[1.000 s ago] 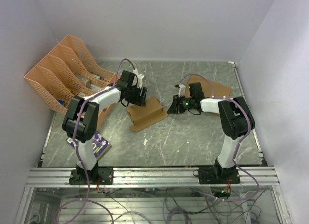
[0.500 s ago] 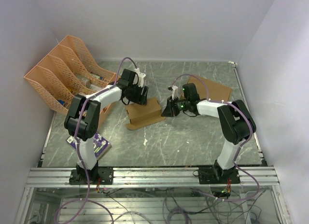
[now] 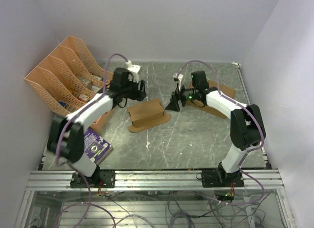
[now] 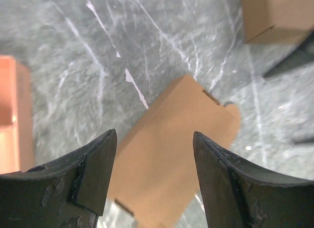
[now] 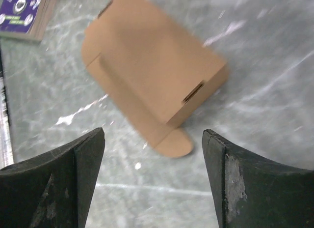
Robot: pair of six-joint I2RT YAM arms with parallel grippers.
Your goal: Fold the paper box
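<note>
The paper box (image 3: 146, 113) lies on the table as a small narrow brown carton, with a rounded flap flat on the surface along its near side. My left gripper (image 3: 137, 91) hovers open just behind the box's left end. In the left wrist view the box (image 4: 176, 139) shows below, between the spread fingers (image 4: 95, 169); the left gripper (image 4: 154, 134) holds nothing. My right gripper (image 3: 172, 104) stands open just off the box's right end. In the right wrist view the box (image 5: 152, 71) and its flap (image 5: 174, 142) lie ahead of the right gripper (image 5: 153, 133), untouched.
Orange file racks (image 3: 64, 73) stand at the back left. A purple booklet (image 3: 93, 145) lies near the left arm's base. A larger brown box lies under the right arm.
The right gripper has opened and drawn back from the box's right end. The left arm has swung up and back from the box. The box has stayed in about the same spot.
</note>
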